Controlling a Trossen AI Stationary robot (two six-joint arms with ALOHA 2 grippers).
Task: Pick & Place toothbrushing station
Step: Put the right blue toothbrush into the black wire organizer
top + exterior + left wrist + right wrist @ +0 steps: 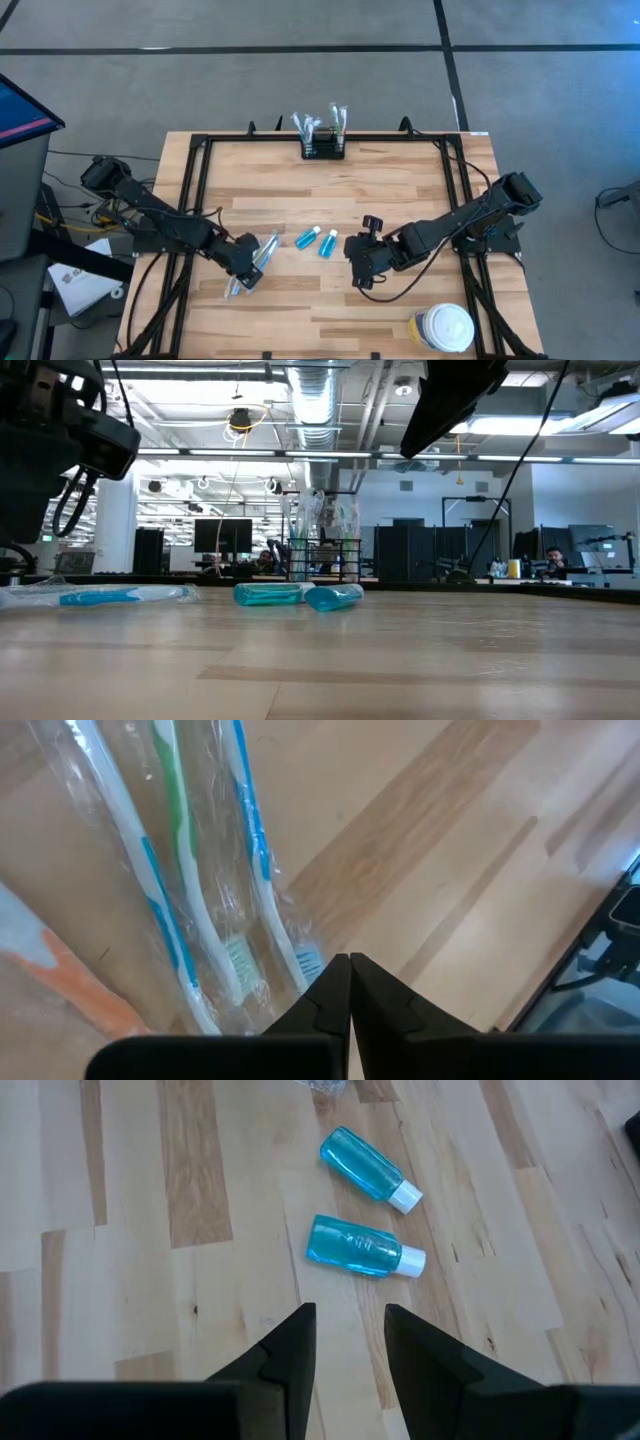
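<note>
The toothbrushing station [323, 148] is a small black open-topped holder at the table's far edge, middle, with wrapped toothbrushes standing in it; it also shows in the low view [325, 560]. Several toothbrushes in clear wrap [258, 262] lie flat on the table at the near left [170, 900]. Two blue bottles with white caps [308, 238] [328, 244] lie on their sides mid-table [365, 1165] [360, 1247]. My left gripper [350, 965] is shut, low beside the wrapped toothbrushes [245, 270]. My right gripper [350, 1320] is open and empty, just short of the bottles [356, 262]. My left gripper's shut fingertips [335, 982] stand at the edge of the clear wrap near the brush heads [300, 960], slanting down from the table's left. I cannot tell whether they touch the wrap.
A round white-lidded jar with a yellow label [443, 328] stands at the near right corner. A black frame [200, 160] runs along the table's left, far and right sides. Bare wood [400, 190] lies between the bottles and the holder.
</note>
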